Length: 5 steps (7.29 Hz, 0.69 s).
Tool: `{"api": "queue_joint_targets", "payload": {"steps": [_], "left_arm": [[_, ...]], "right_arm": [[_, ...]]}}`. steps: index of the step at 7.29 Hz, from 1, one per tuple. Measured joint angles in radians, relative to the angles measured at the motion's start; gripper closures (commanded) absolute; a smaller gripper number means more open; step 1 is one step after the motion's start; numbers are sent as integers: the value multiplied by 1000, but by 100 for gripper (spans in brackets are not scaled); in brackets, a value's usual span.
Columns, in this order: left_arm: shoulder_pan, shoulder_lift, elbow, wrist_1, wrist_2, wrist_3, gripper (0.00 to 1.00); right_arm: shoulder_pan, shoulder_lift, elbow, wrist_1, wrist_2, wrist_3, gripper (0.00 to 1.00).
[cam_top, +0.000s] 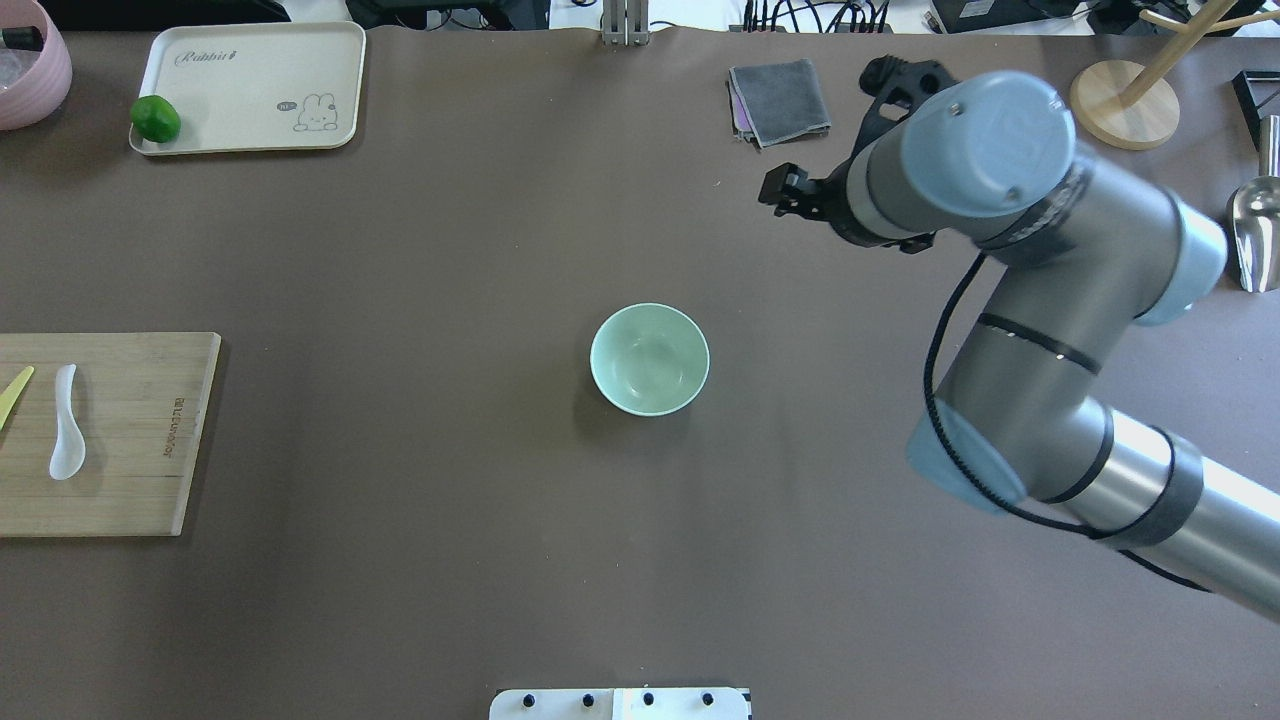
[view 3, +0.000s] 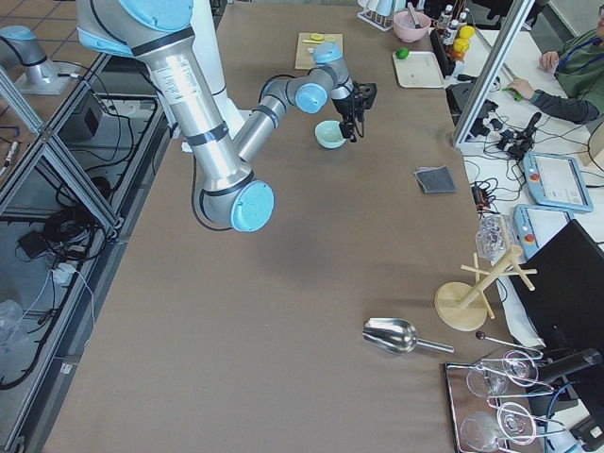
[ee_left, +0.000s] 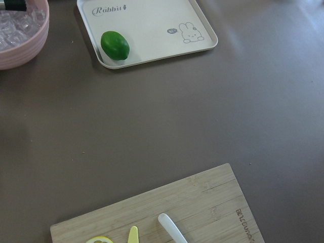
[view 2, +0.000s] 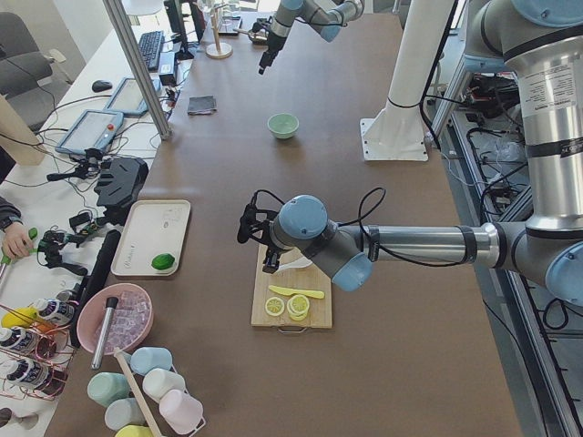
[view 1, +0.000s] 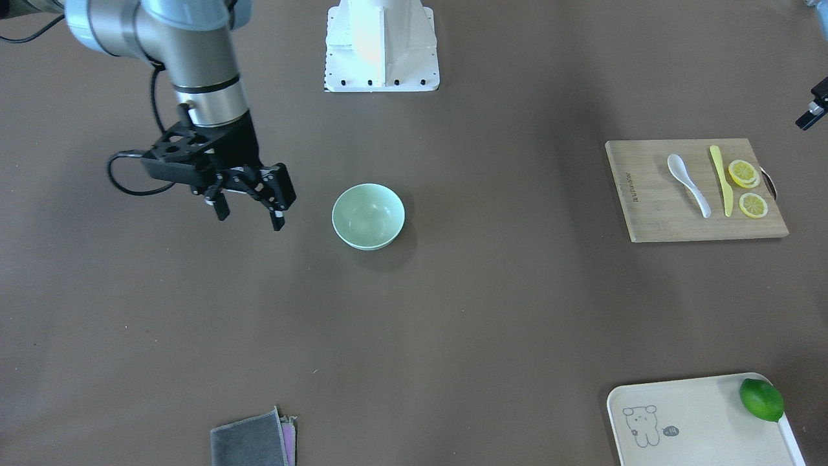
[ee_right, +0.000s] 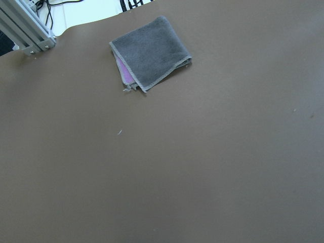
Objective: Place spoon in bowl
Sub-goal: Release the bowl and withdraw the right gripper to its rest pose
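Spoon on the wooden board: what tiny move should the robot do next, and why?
Probably lower the left claw onto the spoon handle. That claw hovers by the cutting board where the spoon lies. The bowl sits empty mid-table, and the open right claw is far off on the bowl's other side.

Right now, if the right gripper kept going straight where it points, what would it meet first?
Most likely the bare table. The right gripper tilts downward, open, and its wrist view shows only tabletop ahead; the folded grey cloth lies farther on.
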Motion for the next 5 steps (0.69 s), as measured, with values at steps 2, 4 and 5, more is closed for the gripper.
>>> {"api": "queue_joint_targets", "payload": {"steps": [2, 4, 5], "left_arm": [[195, 0, -1, -119, 192, -280, 2], [403, 1, 5, -163, 422, -460, 10], [447, 3, 22, -165, 480, -489, 13]], "right_arm": [[205, -126, 31, 3, 217, -315, 0], [411, -272, 44, 2, 415, -672, 0], [498, -342, 40, 1, 489, -830, 0]]}}
